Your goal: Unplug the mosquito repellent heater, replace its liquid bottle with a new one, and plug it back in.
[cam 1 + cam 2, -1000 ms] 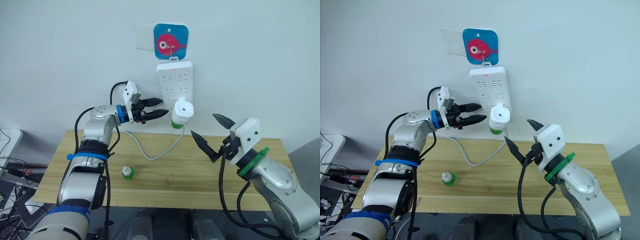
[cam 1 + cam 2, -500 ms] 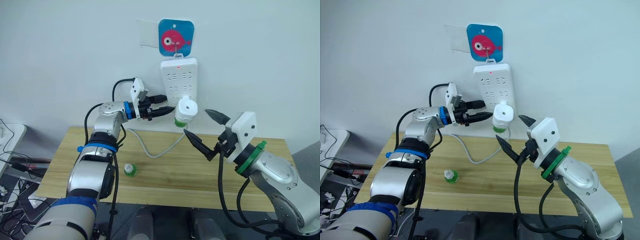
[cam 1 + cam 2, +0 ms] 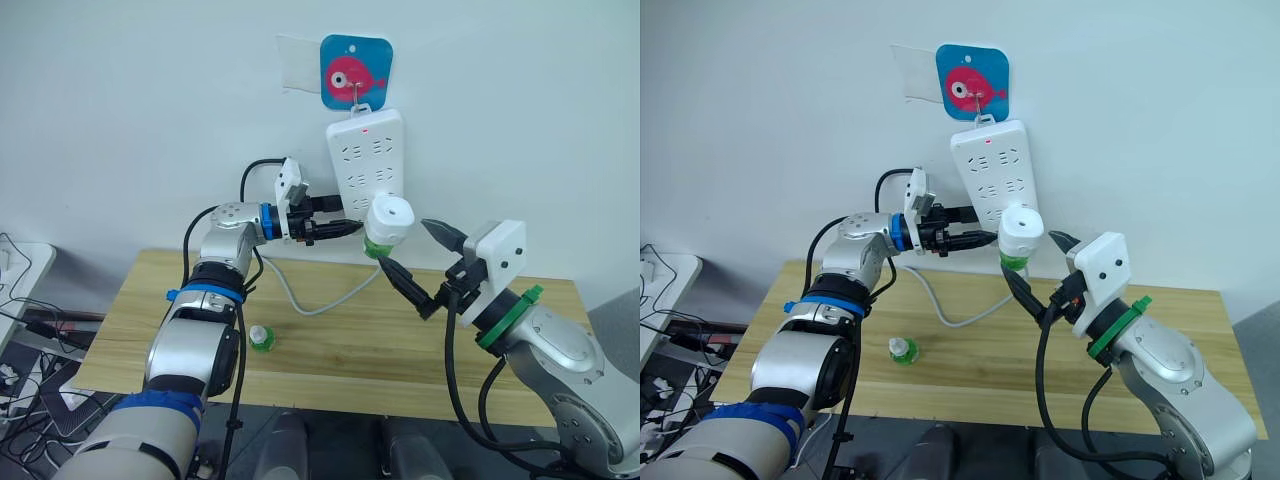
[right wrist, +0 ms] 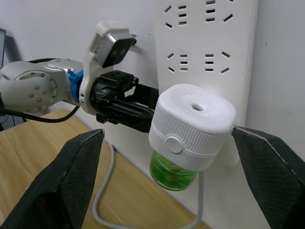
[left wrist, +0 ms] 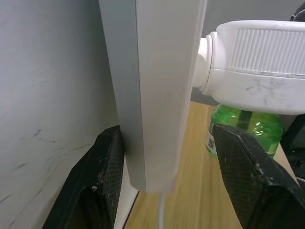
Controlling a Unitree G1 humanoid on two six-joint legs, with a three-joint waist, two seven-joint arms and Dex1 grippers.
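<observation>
Heater (image 3: pixel 388 217) plugged into power strip (image 3: pixel 366 155) | left gripper (image 3: pixel 345 229) fingers straddle strip edge | right gripper (image 3: pixel 422 262) fingers apart | risk: strip swings off hook when pulled.

The mosquito repellent heater (image 4: pixel 192 128) is matt white plastic, its skirt finely ribbed, over a glossy, translucent green liquid bottle (image 4: pixel 172 171). The power strip (image 3: pixel 367 158) on the far wall is smooth white plastic with a rubbery white cable (image 3: pixel 310 300). The table (image 3: pixel 330 350) shows pale, smooth wood grain. A second small green bottle (image 3: pixel 260 340) on it has a white plastic cap. The left gripper's fingers (image 5: pixel 97 188) carry black pads with a fine cross-hatched texture. The fish sign (image 3: pixel 355 72) looks glossy.
</observation>
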